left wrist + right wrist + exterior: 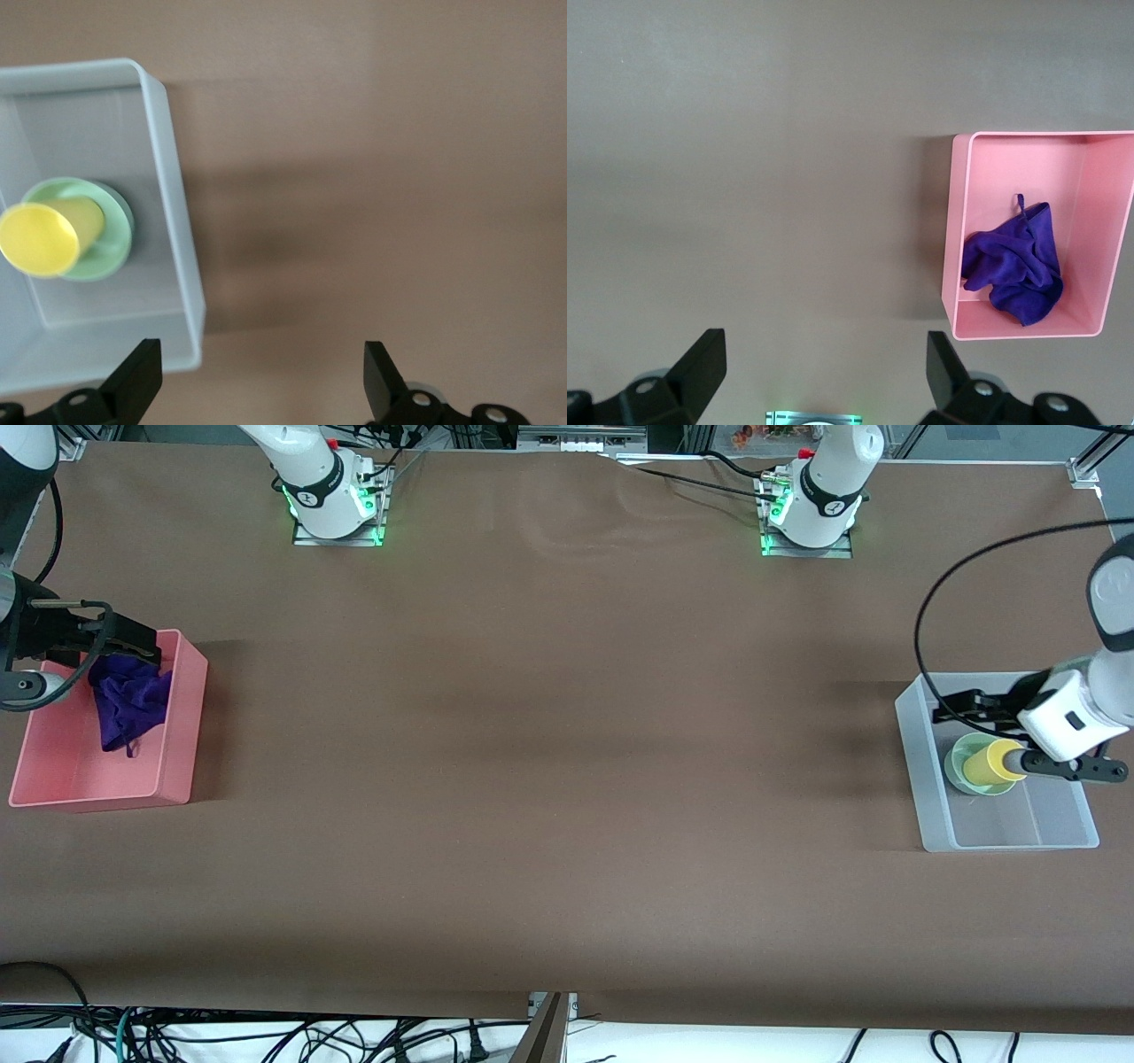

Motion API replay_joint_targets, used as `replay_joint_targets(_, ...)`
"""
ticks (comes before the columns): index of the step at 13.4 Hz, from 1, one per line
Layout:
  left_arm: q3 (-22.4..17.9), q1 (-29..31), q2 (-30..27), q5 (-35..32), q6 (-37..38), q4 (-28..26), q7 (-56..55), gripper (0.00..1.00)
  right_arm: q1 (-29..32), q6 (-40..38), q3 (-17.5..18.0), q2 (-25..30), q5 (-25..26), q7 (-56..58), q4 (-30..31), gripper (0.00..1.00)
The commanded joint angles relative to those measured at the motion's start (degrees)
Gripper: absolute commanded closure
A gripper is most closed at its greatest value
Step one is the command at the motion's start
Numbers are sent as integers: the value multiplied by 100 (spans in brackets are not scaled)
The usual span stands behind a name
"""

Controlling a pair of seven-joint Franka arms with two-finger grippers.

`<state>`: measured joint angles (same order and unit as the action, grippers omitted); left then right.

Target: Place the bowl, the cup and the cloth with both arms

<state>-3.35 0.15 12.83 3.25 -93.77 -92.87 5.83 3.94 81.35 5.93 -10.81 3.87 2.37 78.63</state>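
Observation:
The purple cloth (pixel 131 700) lies crumpled in a pink bin (pixel 182 717) at the right arm's end of the table; it also shows in the right wrist view (pixel 1014 270). The yellow cup (pixel 990 763) stands inside the mint-green bowl (pixel 959 769), both in a clear bin (pixel 1010 837) at the left arm's end. My left gripper (pixel 957 707) is open and empty, up over that bin's edge (pixel 261 372). My right gripper (pixel 124 638) is open and empty, high up by the pink bin (pixel 824 363).
The brown table (pixel 549 762) stretches between the two bins. The left wrist view shows the cup (pixel 40 237) in the bowl (pixel 111 252) and the clear bin's wall (pixel 173 195). The right wrist view shows the pink bin's wall (pixel 957 239). Cables hang below the table's near edge.

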Motion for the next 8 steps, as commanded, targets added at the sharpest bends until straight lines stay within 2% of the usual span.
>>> replay_joint_targets(1,88,-321,-622,-455,611,15,-538,0,54,-14,14,-17,-44,-8,-67,0)
replay_joint_targets(3,88,-393,-807,-553,982,208,-521,0,54,-23,14,-9,-44,-8,-67,0)
replay_joint_targets(8,97,-297,-888,-483,957,208,-477,0,63,-23,14,-9,-44,-8,-67,0)
